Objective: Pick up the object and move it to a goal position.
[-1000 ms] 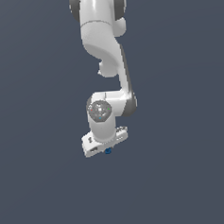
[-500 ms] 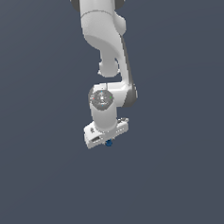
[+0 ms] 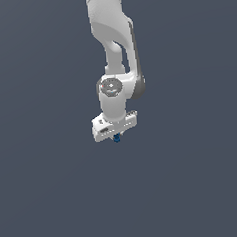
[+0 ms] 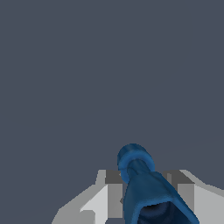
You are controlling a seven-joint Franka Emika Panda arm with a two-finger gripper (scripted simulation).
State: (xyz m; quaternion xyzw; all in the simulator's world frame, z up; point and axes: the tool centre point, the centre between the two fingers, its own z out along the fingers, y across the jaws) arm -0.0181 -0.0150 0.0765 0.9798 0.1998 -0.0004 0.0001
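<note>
White Panda arm (image 3: pixel 113 45) hangs down from the top of the exterior view against a flat grey-blue backdrop (image 3: pixel 45 186). Wrist joint shows a round grey cap with a small red mark. Gripper (image 3: pixel 116 136) sits at the arm's low end, its white body tilted, lower toward the exterior view's left. 1 dark-blue object (image 3: pixel 117 137) pokes out just under the gripper body, tiny next to it, touching the gripper, nothing seen under it.

Wrist view: the object (image 4: pixel 146 188) fills the space between the 2 grey-white fingers (image 4: pixel 101 199), 1 on each side, both pressed close against it. Jaws narrow, clamped on the object. Object looks like a dark-blue tube with lighter blue patches, a rounded knob at the far end and a dark hollow at the near end. Only plain backdrop beyond it.
</note>
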